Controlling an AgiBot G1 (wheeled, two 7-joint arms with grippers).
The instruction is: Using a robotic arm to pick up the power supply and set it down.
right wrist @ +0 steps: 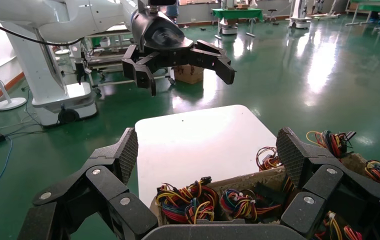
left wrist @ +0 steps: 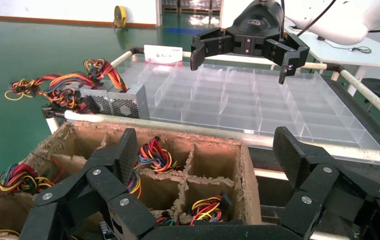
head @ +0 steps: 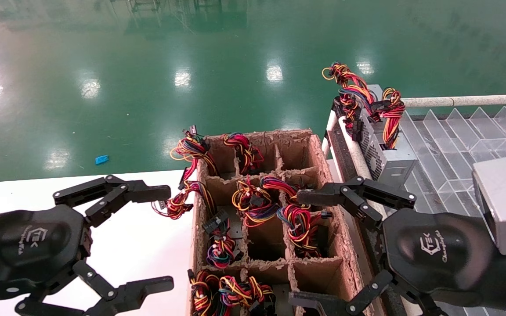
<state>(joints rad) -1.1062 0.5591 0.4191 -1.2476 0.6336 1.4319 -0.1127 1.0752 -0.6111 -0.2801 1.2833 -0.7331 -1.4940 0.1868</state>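
Both claws, left claw (head: 145, 237) and right claw (head: 319, 250), spread wide; power supply (head: 382, 151) looks heavy, rigid — grip the metal sides, not wires

- Divided carton (head: 323, 175) stands centre, wire bundles (head: 253, 204) in its cells
- Surface (head: 139, 245) lies left of carton
- Divider tray (head: 468, 145) lies right; power supply (head: 382, 151) rests at its left edge

Grey metal rectangular power supply (head: 382, 151) w/ perforated vent side, lying at corner of clear divided tray (head: 464, 145), red/yellow/blue/black wire bundle (head: 358, 94) spilling over far end.
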